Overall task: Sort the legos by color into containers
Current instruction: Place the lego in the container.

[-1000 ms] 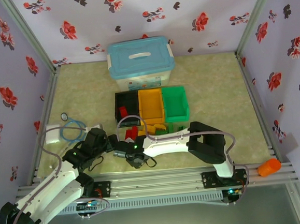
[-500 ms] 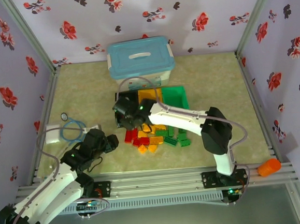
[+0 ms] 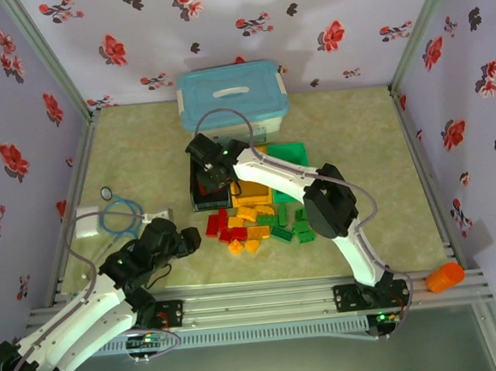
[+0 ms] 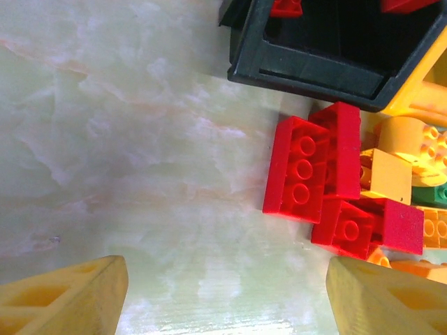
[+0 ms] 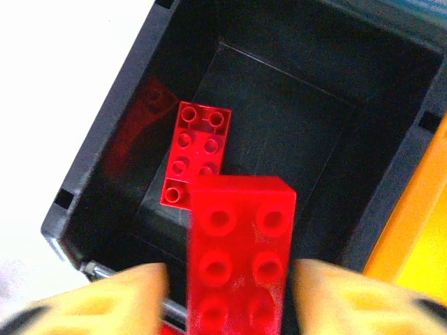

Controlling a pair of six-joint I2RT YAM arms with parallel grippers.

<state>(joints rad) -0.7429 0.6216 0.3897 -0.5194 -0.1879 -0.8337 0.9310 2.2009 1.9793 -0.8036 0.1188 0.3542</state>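
My right gripper (image 3: 215,173) hangs over the black container (image 3: 196,198), its jaws apart. A red lego (image 5: 241,251) sits between the blurred fingers (image 5: 119,300) with a gap on each side, above the black container (image 5: 279,105). Another red lego (image 5: 195,150) lies on that container's floor. The orange-yellow container (image 3: 253,189) and the green container (image 3: 293,156) stand to the right. A pile of red, orange-yellow and green legos (image 3: 256,228) lies in front of them. My left gripper (image 3: 183,239) is open just left of the pile, low over bare table (image 4: 227,279), with red legos (image 4: 311,167) ahead to the right.
A white box with a light-blue lid (image 3: 233,101) stands behind the containers. A blue cable coil (image 3: 117,217) and a white item (image 3: 83,224) lie at the left. An orange object (image 3: 444,277) rests on the front rail at the right.
My right arm has swung from the near edge, past the pile, to above the black container with a red lego, and its jaws have parted. The left gripper has shifted slightly.
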